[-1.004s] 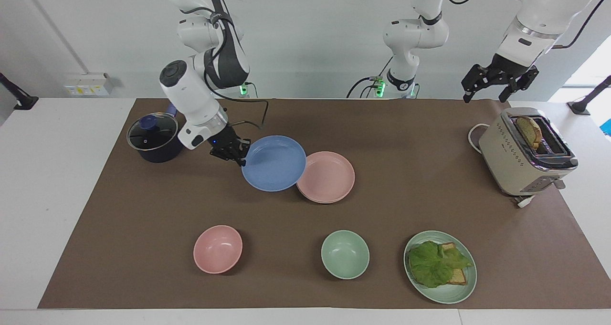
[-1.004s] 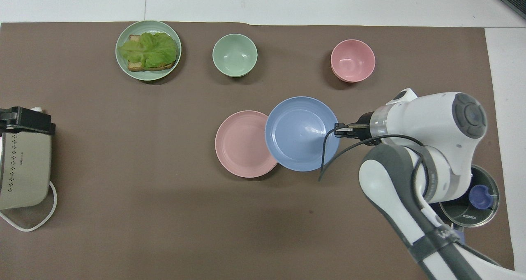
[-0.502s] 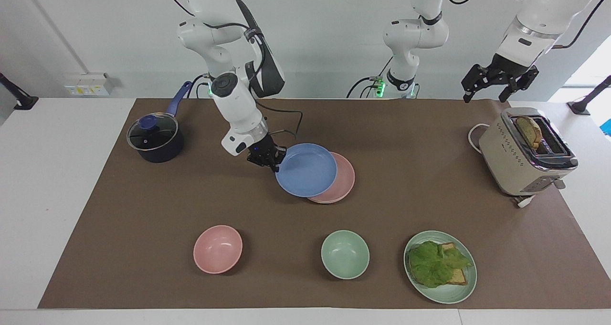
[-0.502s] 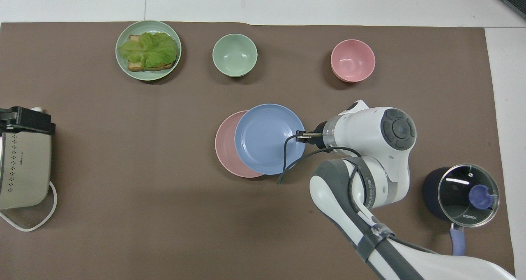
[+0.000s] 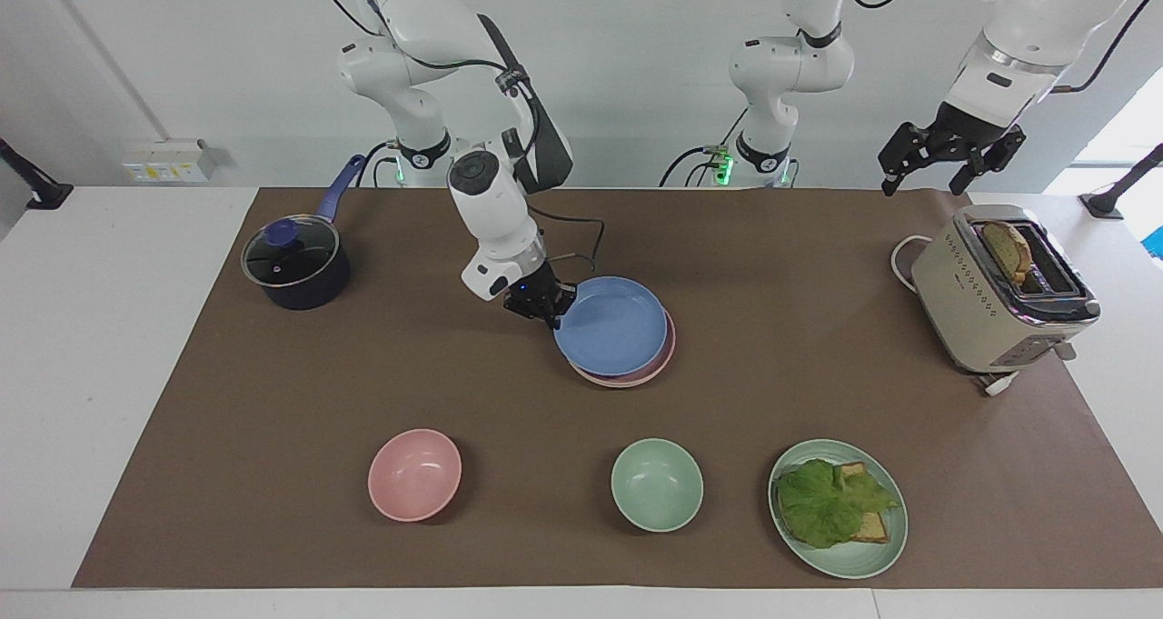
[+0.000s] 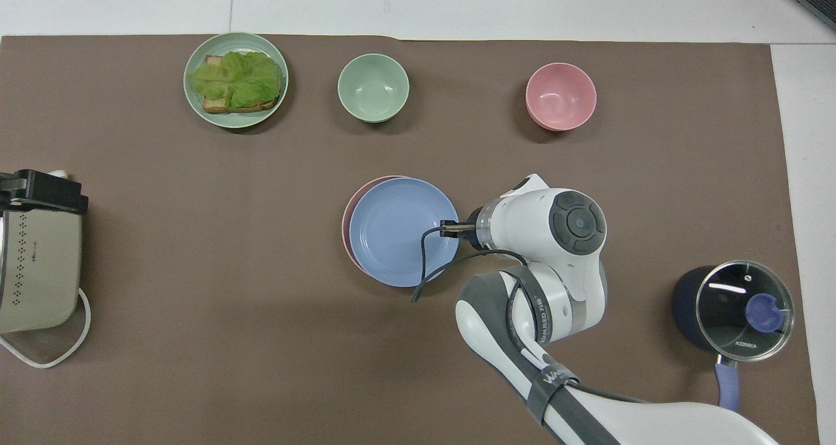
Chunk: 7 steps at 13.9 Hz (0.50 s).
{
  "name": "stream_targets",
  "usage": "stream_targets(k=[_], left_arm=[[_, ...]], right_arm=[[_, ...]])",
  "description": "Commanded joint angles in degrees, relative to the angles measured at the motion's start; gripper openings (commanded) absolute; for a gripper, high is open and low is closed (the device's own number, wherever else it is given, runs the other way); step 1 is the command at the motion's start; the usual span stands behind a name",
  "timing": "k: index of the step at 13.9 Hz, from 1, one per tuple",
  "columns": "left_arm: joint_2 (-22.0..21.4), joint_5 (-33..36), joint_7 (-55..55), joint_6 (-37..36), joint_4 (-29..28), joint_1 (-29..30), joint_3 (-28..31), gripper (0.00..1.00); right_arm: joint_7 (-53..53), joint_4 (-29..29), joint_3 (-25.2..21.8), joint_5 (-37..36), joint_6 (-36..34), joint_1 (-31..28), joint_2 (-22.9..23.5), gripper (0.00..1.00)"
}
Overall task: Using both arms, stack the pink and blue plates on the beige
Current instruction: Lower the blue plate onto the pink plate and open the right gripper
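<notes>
The blue plate [image 5: 611, 325] is gripped at its rim by the right pincer [image 5: 545, 308], over the pink plate [image 5: 664, 360] mid-counter; the left pincer [image 5: 949, 157] is held spread and empty above the toaster [image 5: 999, 292].

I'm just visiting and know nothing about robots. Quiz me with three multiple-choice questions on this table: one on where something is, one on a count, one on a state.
1. What is the blue plate over?
A. the pink plate
B. the pot
C. the toaster

2. How many bowls are on the mat?
A. one
B. two
C. four

3. What is the right hand doing?
A. hanging open
B. gripping the blue plate's rim
C. lifting a lid

Answers:
1 A: only a pink edge shows from under the blue plate.
2 B: a pink bowl and a green bowl.
3 B: its fingers are shut on the rim, while the left hand waits open above the toaster.
</notes>
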Motion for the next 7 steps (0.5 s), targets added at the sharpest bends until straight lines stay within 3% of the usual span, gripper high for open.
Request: stream_targets(k=[1, 7], left_arm=[[-1.0, 0.2, -0.2, -0.6, -0.6, 0.7, -0.4, 1.00], [-1.0, 0.2, -0.2, -0.6, -0.6, 0.7, -0.4, 1.00]], right_arm=[[2.1, 0.0, -0.3, -2.3, 2.6, 0.8, 1.0, 0.00], [2.1, 0.3, -0.2, -2.3, 2.5, 1.8, 1.0, 0.00]])
